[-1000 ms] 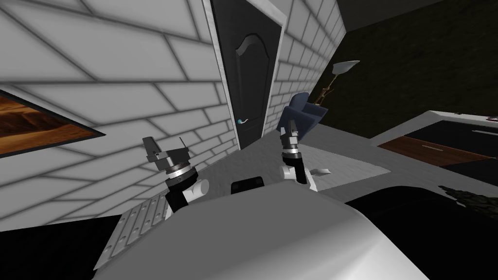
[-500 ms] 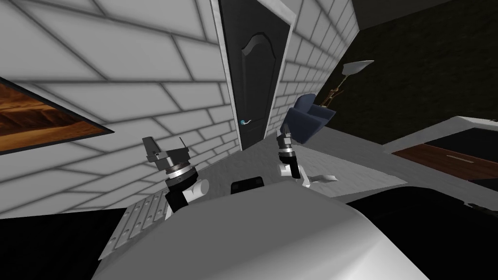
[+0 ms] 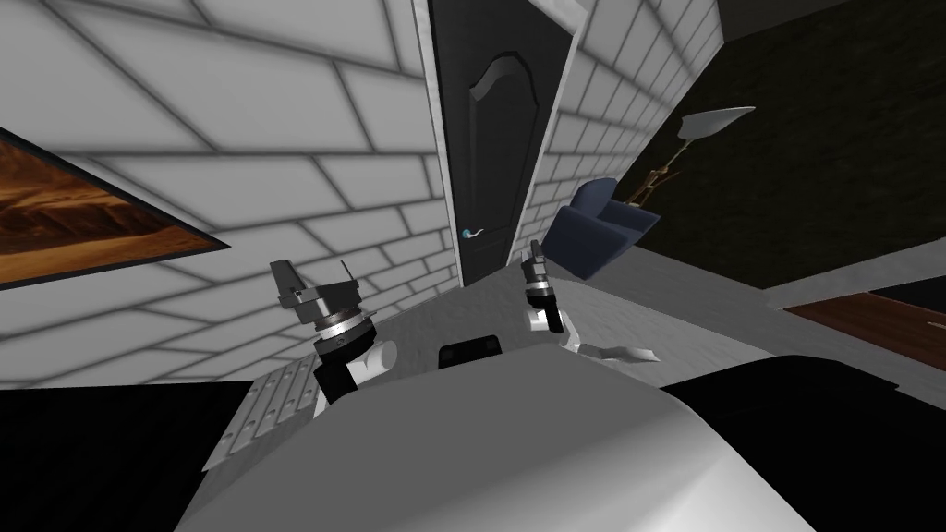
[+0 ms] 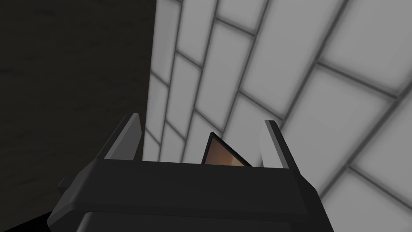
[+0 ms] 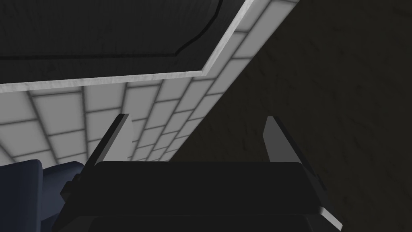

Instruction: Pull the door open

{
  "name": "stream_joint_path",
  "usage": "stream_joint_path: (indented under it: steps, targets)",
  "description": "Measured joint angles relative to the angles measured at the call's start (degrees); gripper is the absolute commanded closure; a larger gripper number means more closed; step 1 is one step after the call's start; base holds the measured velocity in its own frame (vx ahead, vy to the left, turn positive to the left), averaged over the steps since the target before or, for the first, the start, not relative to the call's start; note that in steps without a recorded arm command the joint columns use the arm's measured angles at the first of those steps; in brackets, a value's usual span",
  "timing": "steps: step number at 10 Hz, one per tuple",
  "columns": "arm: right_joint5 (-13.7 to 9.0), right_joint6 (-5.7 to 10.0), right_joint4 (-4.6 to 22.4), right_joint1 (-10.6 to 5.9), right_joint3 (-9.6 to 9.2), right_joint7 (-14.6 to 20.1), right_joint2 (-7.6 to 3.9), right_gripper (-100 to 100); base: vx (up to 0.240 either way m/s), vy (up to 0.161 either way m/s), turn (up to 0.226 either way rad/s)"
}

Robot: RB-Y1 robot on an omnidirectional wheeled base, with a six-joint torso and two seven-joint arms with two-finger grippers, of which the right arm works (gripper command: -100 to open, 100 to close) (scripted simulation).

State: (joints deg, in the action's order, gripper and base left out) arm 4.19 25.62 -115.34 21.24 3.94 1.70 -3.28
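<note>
A black panelled door (image 3: 494,139) stands shut in a pale frame in the white block wall, ahead of me. Its small silvery lever handle (image 3: 473,234) with a bluish knob sits low on the door's left edge. My right gripper (image 3: 534,251) is raised just right of the door's foot, some way short of the handle, its fingers open and empty (image 5: 199,139); the door's upper panel (image 5: 100,32) and frame show beyond it. My left gripper (image 3: 314,277) hangs open and empty by the wall to the left (image 4: 201,141).
A dark blue armchair (image 3: 600,231) stands right of the door, close to my right gripper. A floor lamp (image 3: 688,139) rises behind it. A wood-toned picture (image 3: 65,212) hangs on the wall at left. Grey floor stretches toward the door.
I have moved and turned, so the door and armchair sit further right and a little nearer. My right gripper has reached further out toward the door's foot. The left arm is unchanged.
</note>
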Motion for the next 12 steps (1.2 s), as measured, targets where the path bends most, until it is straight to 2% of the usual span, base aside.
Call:
stream_joint_path:
  steps: [1,3,6,8,11,12]
  targets:
    - [-0.1,-0.02,1.0,-0.59,0.09,0.0,-0.13,-100,0.043,-0.019,0.079]
    - [-0.3,0.68,4.9,-2.54,0.12,-0.3,-0.36,-100,0.065,-0.034,0.126]
    - [-0.9,1.61,8.6,-3.6,0.49,0.0,-1.24,-100,0.045,-0.023,0.08]
    - [-1.4,2.29,12.2,-5.64,0.89,0.1,-1.96,-100,0.06,-0.035,0.119]
    - [-1.7,2.65,16.0,-7.27,0.95,0.0,-2.26,-100,0.048,-0.03,0.102]
    - [-1.9,3.12,17.6,-7.98,1.15,0.1,-2.68,-100,0.034,-0.031,0.055]
